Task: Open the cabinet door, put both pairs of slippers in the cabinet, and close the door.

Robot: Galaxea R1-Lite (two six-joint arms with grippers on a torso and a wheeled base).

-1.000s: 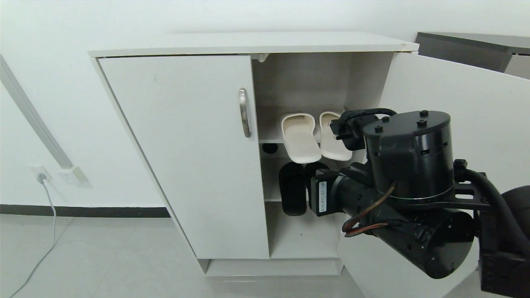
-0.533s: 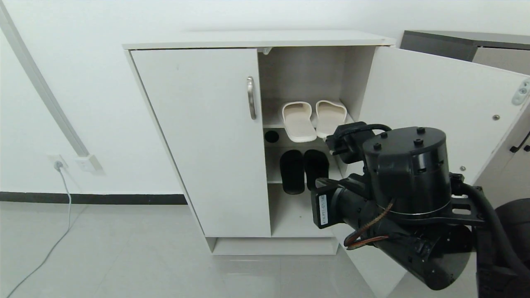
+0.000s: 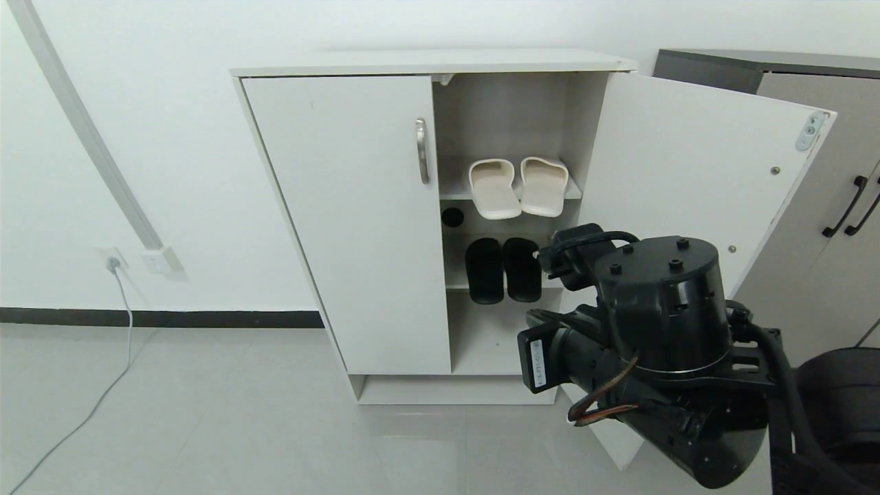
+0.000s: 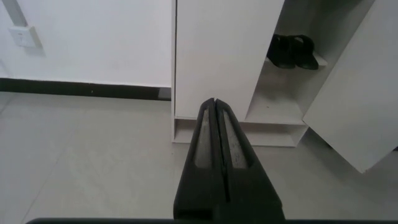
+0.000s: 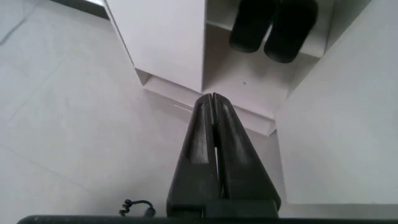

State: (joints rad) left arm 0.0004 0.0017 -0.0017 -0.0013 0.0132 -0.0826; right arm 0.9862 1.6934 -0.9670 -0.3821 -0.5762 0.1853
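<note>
The cabinet (image 3: 426,60) stands on the floor (image 3: 206,426) against a white wall. Its left door (image 3: 357,220) is shut and has a silver handle (image 3: 422,150). Its right door (image 3: 687,179) is swung wide open.

In the head view both pairs are inside. The white slippers (image 3: 519,187) lie side by side on the top shelf (image 3: 454,194), with their ends poking out past the front edge. The black slippers (image 3: 503,269) lie side by side on the shelf below, right under the white pair. The bottom of the cabinet is under them. The right arm (image 3: 660,323) is low in front of the open door, and it hides part of the door.

The left wrist view looks from farther back and to the side. The left pincer (image 4: 214,102) is shut tight with nothing in it. It hangs over the floor, well apart from the cabinet. Past it are the shut door, the black slippers and the edge of the open door.

The right wrist view looks down from close by. The right pincer (image 5: 213,98) is shut tight too, and it holds nothing. It hangs over the floor just in front of the cabinet's foot, near the open door. The black slippers are up ahead of it.

The head view also has a wall plug (image 3: 110,261) with a grey cord (image 3: 103,385) on the left, and a grey cupboard (image 3: 825,206) behind the open door.
</note>
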